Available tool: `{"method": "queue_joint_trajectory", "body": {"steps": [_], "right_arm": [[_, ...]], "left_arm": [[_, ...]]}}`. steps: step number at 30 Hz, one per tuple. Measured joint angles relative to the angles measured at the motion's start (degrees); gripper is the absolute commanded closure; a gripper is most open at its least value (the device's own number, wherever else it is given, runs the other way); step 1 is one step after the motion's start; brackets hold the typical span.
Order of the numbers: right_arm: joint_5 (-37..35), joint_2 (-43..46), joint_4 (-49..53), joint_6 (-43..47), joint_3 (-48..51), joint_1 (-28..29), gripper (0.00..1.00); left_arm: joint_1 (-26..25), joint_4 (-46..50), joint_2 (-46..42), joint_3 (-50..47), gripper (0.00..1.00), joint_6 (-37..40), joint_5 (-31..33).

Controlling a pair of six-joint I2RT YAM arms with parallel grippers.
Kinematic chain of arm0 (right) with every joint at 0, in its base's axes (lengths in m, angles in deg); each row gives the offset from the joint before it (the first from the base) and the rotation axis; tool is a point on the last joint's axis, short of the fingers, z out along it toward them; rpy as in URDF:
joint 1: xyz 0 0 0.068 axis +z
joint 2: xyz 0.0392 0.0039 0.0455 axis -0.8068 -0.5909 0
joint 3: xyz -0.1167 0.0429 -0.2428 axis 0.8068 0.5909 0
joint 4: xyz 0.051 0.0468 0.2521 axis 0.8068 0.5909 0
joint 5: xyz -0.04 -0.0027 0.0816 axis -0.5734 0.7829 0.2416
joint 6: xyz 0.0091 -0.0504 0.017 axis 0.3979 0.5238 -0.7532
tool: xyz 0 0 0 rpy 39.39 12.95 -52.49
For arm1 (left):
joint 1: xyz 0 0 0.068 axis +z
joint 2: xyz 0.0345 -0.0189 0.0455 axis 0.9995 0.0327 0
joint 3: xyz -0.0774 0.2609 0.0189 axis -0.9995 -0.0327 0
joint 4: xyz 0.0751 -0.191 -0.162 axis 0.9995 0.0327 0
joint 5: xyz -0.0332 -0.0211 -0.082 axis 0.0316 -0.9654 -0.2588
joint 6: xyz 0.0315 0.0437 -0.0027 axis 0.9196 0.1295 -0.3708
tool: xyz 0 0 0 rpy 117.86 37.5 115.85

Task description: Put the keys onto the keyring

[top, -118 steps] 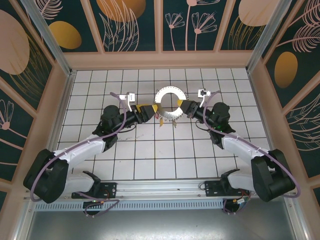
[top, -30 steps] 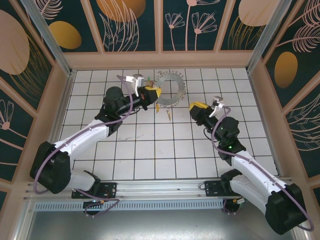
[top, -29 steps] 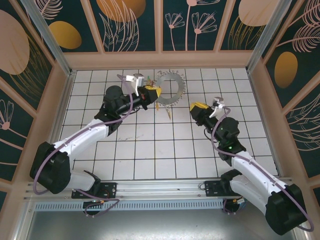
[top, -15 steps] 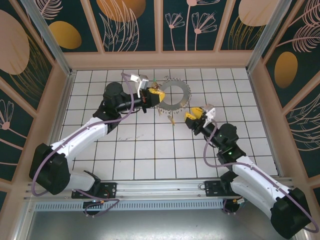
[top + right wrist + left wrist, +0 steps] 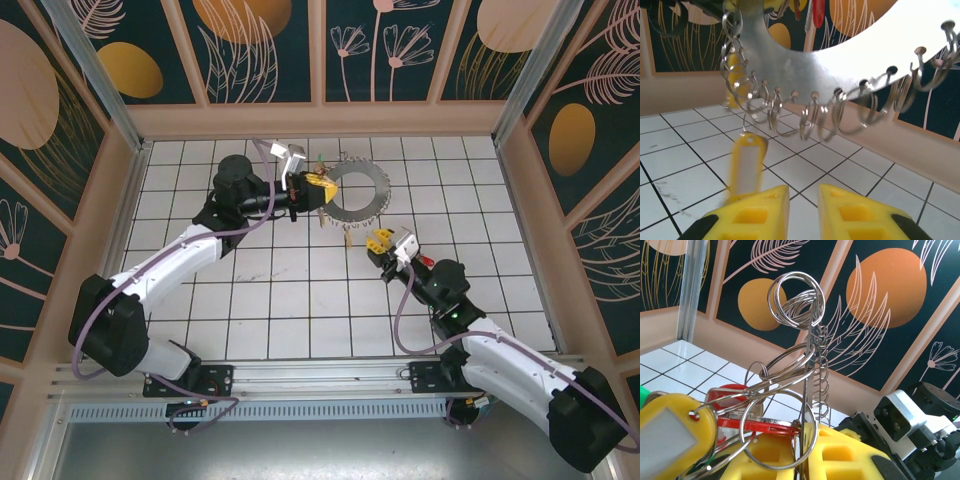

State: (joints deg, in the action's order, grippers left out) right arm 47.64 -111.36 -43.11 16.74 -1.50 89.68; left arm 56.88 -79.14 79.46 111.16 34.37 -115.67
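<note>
We note left hand [image 5: 320, 186] clenched on keyring [image 5: 358, 212] rim; right hand [image 5: 386, 240] nearby, fingers slightly parted, empty.

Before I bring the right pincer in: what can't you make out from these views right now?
Right wrist: the keyring runs past the top edge; its upper part is cut off.
Right wrist: the yellow tag is blurred, label unreadable.
Left wrist: split rings overlap the keys, so no count.
Left wrist: where the left pincer clamps the keyring lies partly behind rings.
</note>
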Motion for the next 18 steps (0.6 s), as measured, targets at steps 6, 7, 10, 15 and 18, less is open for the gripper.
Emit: {"method": "queue_joint_trajectory", "body": {"steps": [6, 7, 10, 15, 18], "right_arm": [[-0.1, -1.5, -1.3, 1.1, 0.0, 1.2, 0.84], [-0.1, -1.6, -1.7, 1.1, 0.0, 1.4, 0.85], [-0.2, -2.1, -2.4, 1.2, -0.3, 2.1, 0.85], [-0.3, -3.4, -3.3, 1.6, -1.5, 3.3, 0.84], [-0.9, -4.4, -3.7, 2.2, -2.3, 3.8, 0.84]], "left_arm": [[0.6, -0.2, 1.3, 0.1, 0.97, -1.1, 0.0], [0.7, -0.2, 1.3, 0.1, 0.97, -1.3, 0.0], [0.9, -0.5, 1.3, 0.1, 0.96, -1.7, 0.0], [0.9, -1.4, 1.3, 0.1, 0.96, -2.6, 0.0], [0.9, -2.3, 1.3, 0.1, 0.96, -3.1, 0.1]]}}
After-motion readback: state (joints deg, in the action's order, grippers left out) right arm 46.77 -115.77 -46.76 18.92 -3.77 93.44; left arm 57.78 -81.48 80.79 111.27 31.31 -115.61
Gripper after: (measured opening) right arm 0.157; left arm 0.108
